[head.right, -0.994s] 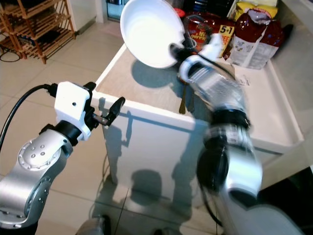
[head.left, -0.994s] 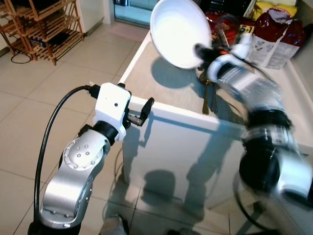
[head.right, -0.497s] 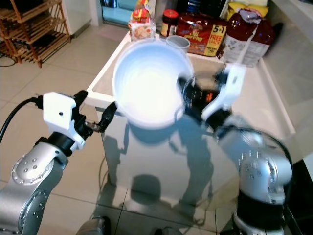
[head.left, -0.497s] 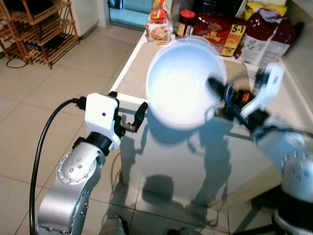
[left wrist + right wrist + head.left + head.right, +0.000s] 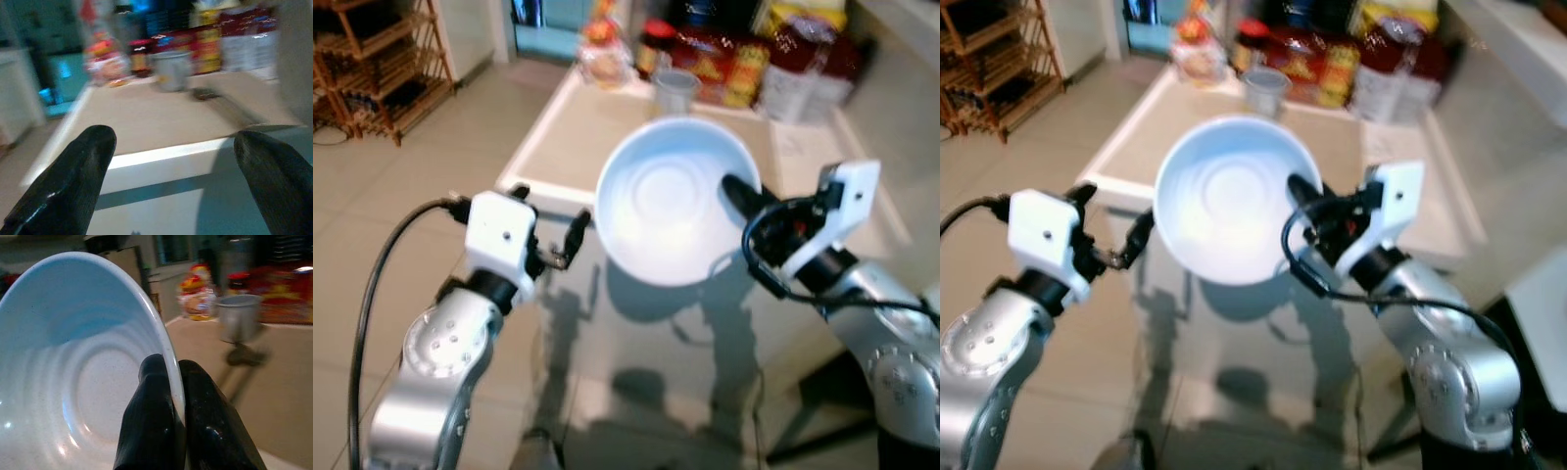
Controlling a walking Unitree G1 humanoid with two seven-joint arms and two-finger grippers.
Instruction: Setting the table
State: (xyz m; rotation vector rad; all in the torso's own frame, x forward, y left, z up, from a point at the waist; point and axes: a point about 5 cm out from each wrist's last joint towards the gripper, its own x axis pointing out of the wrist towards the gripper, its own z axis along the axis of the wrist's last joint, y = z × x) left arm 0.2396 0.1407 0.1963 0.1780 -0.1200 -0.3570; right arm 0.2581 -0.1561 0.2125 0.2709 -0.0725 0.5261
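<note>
A white bowl (image 5: 668, 201) hangs in the air before the near edge of the white table (image 5: 570, 132), its opening turned up towards me. My right gripper (image 5: 736, 190) is shut on the bowl's right rim; in the right wrist view its two fingers (image 5: 151, 406) pinch the rim (image 5: 168, 357) between them. My left gripper (image 5: 572, 238) stands open at the left of the bowl, near the table's front corner, holding nothing; its black fingers (image 5: 78, 166) are spread wide. A grey cup (image 5: 674, 90) and a spoon (image 5: 243, 355) sit on the tabletop.
Jars and food packets (image 5: 734, 59) crowd the table's far end. A wooden rack (image 5: 372, 69) stands at the far left on the tiled floor (image 5: 391, 186). The views are blurred.
The right arm has swung the bowl back towards me from over the table to a spot in front of its near edge, and its opening now faces up. The camera has shifted too.
</note>
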